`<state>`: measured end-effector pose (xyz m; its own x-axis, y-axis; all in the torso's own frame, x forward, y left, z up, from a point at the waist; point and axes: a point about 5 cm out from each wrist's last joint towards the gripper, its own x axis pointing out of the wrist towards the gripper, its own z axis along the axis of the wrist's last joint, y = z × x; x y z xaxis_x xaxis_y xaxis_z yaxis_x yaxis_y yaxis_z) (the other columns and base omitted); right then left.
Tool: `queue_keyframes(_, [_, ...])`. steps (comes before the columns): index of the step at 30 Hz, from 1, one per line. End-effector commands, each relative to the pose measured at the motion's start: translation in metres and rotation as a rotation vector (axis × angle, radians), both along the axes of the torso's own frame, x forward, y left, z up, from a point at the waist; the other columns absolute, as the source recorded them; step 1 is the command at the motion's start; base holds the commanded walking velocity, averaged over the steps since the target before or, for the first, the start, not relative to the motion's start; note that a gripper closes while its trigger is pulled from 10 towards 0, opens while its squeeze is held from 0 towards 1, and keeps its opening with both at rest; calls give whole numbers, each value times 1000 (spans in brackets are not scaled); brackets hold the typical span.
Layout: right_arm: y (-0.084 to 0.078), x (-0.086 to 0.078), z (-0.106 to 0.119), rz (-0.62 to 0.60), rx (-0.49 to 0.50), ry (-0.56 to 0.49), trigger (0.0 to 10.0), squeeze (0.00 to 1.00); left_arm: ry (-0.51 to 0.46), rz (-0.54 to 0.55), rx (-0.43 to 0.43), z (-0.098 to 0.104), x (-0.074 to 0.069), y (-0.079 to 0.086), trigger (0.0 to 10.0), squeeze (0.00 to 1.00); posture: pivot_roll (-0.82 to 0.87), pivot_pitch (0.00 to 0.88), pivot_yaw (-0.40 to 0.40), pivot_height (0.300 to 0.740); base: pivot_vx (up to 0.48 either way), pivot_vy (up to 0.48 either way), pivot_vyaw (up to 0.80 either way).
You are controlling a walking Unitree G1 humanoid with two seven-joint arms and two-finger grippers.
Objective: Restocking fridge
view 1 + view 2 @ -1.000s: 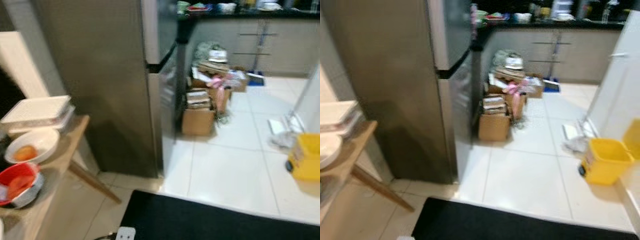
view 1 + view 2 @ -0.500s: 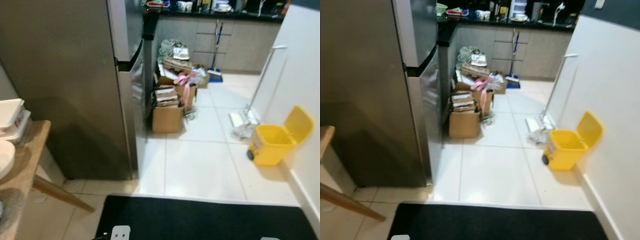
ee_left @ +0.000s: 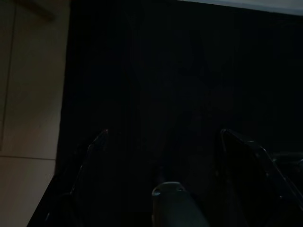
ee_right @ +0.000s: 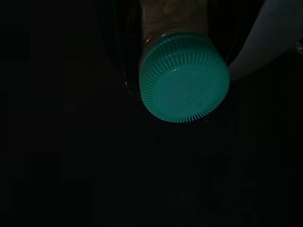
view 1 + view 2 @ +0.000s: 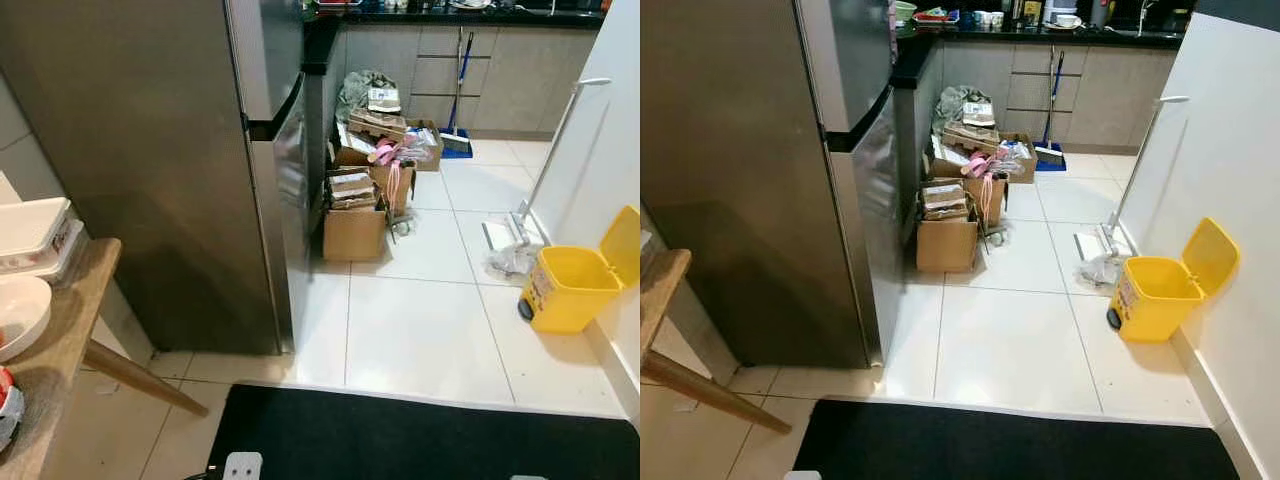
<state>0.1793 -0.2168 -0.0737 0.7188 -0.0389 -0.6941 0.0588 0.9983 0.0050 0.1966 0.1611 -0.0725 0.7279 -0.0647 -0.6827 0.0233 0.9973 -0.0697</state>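
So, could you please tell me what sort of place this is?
Most likely a home kitchen: a tall steel fridge, a dark counter over cabinets, and a yellow pedal bin on white tiles.

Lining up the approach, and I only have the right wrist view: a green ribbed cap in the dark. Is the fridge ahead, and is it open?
Observer: The fridge stands ahead on the left, with its doors shut.
Operator: Anything on the floor near its front?
Observer: Cardboard boxes full of papers sit on the white tiles close beside it.
Operator: And the left gripper?
Observer: The left gripper hangs open above the black mat.
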Motion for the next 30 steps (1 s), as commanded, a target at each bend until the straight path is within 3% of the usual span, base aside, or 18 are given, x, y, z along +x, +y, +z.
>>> queue_keyframes(1, [-1,-7,-3,-23,1,7,10000,0,21,-20,29,-3,-6,6,10000,0,-39,113,22,740,0,0,0])
queue_keyframes(5, [-2,-10,-3,-35,4,4,10000,0,16,-15,21,-2,-3,6,10000,0,-41,111,36,740,0,0,0])
queue_keyframes(30, [-1,-15,-6,-65,4,10,10000,0,12,-58,20,2,4,5,10000,0,-40,109,54,740,405,0,0])
